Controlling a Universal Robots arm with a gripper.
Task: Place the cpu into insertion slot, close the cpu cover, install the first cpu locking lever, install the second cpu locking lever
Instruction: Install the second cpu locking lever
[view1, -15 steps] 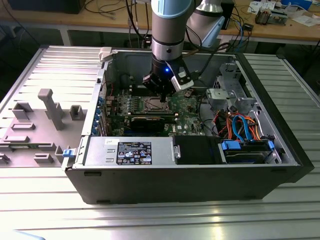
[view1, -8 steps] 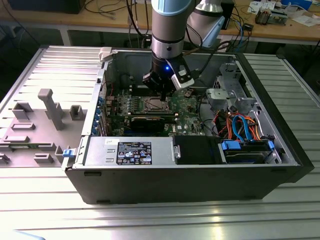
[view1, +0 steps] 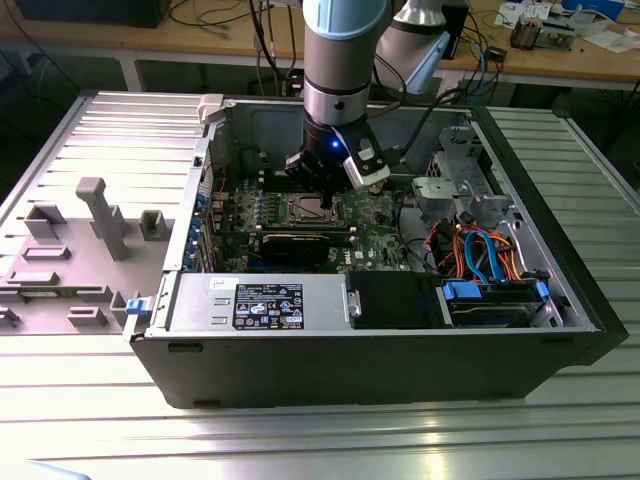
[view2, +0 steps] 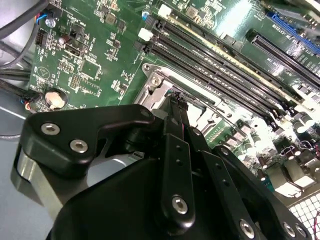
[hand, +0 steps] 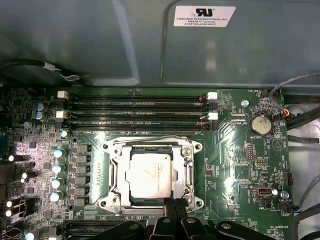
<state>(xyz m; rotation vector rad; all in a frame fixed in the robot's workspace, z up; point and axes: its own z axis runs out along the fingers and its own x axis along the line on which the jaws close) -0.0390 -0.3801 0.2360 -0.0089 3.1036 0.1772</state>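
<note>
The cpu (hand: 150, 175), silver-topped, lies flat in the insertion slot (view1: 308, 208), whose contacts it hides. The cpu cover (hand: 188, 170), a silver frame, is folded down around the chip. A thin metal locking lever (hand: 150, 139) runs along the socket side nearest the memory slots. My gripper (hand: 172, 204) is at the socket's opposite edge, its black fingers (view2: 175, 107) pressed together with the tips right at the metal frame (view2: 159, 92). In the exterior view my gripper (view1: 322, 188) hangs straight down over the socket inside the open computer case. Whether the tips touch a lever is hidden.
Long black memory slots (hand: 135, 107) lie just beyond the socket, with a coin cell (hand: 258, 124) and loose cables (hand: 295, 117) to one side. The case wall (hand: 150, 45) rises close behind. A black card (view1: 295, 243), the power supply (view1: 268, 305) and a drive cage (view1: 495, 295) crowd the case.
</note>
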